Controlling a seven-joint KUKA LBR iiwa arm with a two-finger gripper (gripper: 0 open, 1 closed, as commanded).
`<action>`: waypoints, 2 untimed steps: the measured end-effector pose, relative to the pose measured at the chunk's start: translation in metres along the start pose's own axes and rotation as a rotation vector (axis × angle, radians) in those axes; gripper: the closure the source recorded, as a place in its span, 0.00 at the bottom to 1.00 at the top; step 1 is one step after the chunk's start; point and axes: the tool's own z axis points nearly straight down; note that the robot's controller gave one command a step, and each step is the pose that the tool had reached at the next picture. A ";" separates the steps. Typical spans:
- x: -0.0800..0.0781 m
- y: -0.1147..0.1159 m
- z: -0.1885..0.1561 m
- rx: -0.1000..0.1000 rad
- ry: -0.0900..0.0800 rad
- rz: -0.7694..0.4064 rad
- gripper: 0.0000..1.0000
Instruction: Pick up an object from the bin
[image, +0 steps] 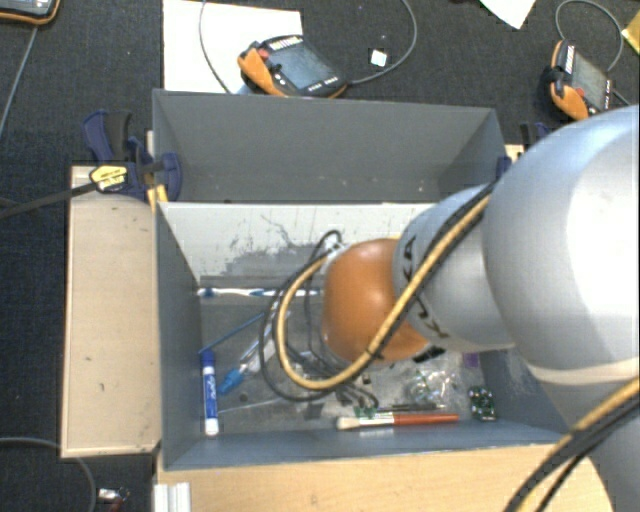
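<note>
With the pincer hidden under the arm's orange cover (360, 300), its state cannot be told; nearest lies a small paintbrush with a red-brown handle (400, 420) against the near wall of the bin (320, 150), likely light, stiff and slippery, best taken across its mid-handle.
</note>
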 end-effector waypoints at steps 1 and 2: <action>0.002 0.000 -0.022 0.001 0.009 0.000 1.00; -0.001 0.000 -0.059 -0.001 0.000 -0.001 1.00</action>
